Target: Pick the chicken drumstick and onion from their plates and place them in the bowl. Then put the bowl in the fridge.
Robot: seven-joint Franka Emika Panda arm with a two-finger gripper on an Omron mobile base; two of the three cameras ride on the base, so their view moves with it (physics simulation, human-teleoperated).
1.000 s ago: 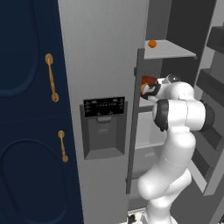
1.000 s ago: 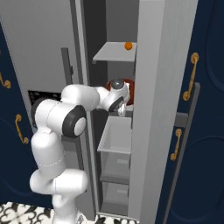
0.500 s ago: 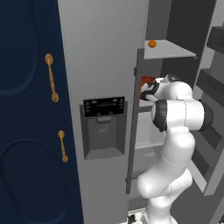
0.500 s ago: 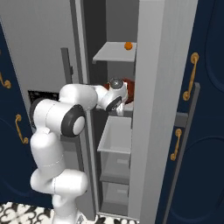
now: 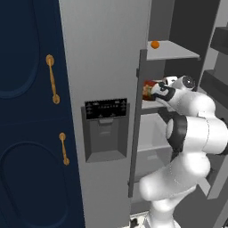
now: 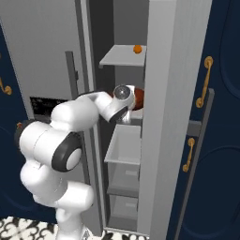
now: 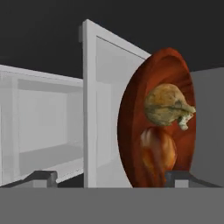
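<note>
Bowl (image 7: 157, 127) contents are seen in the hand view: the onion (image 7: 168, 105) and the chicken drumstick (image 7: 158, 151) lie together in the dark inside of the red-brown dish, which appears turned on edge only because that camera is rolled with the hand. In the right base view the bowl (image 6: 138, 98) is seen resting on a middle shelf inside the fridge (image 6: 171, 84), just beyond the wrist. A second ago the rim was pinched by closed fingers; now the gripper (image 7: 111, 177) is spread wide, its two dark tips standing well apart with one close to the bowl's lower edge, and nothing is held. The release is judged to mean that the bowl has been delivered and that only a clean withdrawal is left, the rim needing to be cleared without being nudged.

The shelf is a pale grey slab, with a translucent drawer (image 6: 124, 145) below it and a higher shelf (image 5: 176, 50) on which a small orange ball (image 5: 154, 44) is set. The fridge door (image 5: 104, 102), with bins on its inner side, is swung open beside the arm. Navy cabinets (image 5: 29, 116) with brass handles (image 5: 52, 79) are ranged on either side, and a patterned black-and-white floor (image 6: 18, 227) is glimpsed below.
</note>
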